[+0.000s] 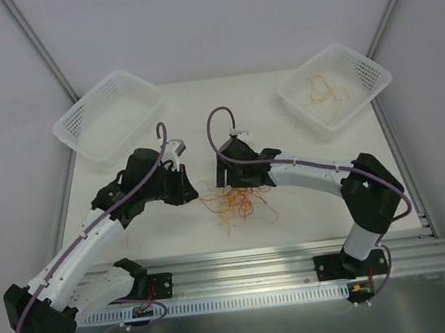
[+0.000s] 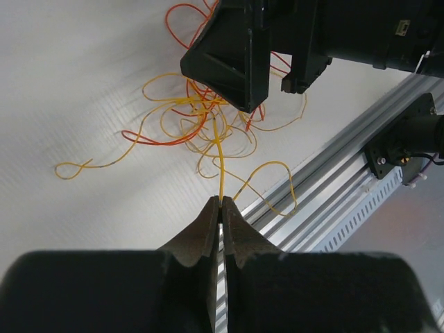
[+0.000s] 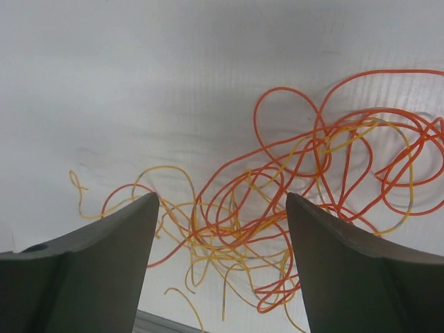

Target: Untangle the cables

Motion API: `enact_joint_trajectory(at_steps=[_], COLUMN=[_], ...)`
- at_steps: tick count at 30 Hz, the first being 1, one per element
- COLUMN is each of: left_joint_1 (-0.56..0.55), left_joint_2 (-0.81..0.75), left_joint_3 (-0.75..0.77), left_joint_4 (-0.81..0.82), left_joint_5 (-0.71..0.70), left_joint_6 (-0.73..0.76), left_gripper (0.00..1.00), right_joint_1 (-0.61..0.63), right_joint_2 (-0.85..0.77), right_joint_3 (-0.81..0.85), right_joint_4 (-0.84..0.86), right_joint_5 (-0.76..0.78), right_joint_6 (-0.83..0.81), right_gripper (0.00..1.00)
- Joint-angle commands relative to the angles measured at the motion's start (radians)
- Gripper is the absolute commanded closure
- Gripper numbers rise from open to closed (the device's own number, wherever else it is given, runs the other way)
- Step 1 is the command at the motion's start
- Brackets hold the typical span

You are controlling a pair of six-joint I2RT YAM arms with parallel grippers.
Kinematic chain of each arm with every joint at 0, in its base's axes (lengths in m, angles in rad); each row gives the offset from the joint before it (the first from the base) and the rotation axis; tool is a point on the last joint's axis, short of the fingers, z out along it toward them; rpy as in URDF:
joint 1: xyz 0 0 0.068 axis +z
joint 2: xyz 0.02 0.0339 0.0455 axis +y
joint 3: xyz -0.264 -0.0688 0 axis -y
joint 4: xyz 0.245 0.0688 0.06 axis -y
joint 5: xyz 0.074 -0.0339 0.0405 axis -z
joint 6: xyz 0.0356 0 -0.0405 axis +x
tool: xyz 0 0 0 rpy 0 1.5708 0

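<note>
The cables (image 1: 231, 202) lie in a messy pile on the counter (image 1: 312, 220). The left jaws pinch one yellow cable (image 2: 220, 175) that runs straight out from the pile. The right jaws hang open over the pile.

Soft, even light falls from above onto the white table (image 3: 139, 83), dimming a little ahead of my right pincer (image 3: 222, 198). My fingers (image 3: 83, 277) loom dark and blurred close to the lens, while the cables (image 3: 239, 208) between them are sharp, each with a faint shadow beside it.
</note>
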Motion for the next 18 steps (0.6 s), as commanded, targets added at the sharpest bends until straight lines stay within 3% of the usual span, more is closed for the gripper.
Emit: enact_joint_trajectory(at_steps=[1,5,8,10,13,18], left_joint_1=[0.004,0.016,0.051,0.103,0.194,0.463], left_joint_2=[-0.037,-0.055,-0.064,-0.058,-0.055,-0.063], left_joint_3=[-0.011,0.004,0.03,0.058,0.081,0.109], left_joint_4=[-0.037,-0.069,-0.092,-0.15,-0.175,-0.176], left_joint_5=[-0.079,-0.206,-0.269,-0.418,-0.47,-0.455], left_joint_6=[0.019,0.019,0.019,-0.006,-0.023,-0.047], left_gripper=[1.0,1.0,1.0,1.0,1.0,1.0], right_joint_1=[0.004,-0.002,-0.018,-0.045,-0.074,-0.174], right_joint_2=[0.074,0.131,0.121,0.07,-0.005,-0.225], right_joint_3=[0.042,0.029,-0.017,-0.068,-0.117,-0.212], right_joint_4=[-0.102,-0.132,-0.139,-0.156,-0.199,-0.287], right_joint_5=[0.083,0.088,0.103,0.135,0.19,0.298], right_joint_6=[0.076,0.079,0.088,0.093,0.083,0.045], right_gripper=[0.23,0.37,0.58,0.79,0.96,0.99])
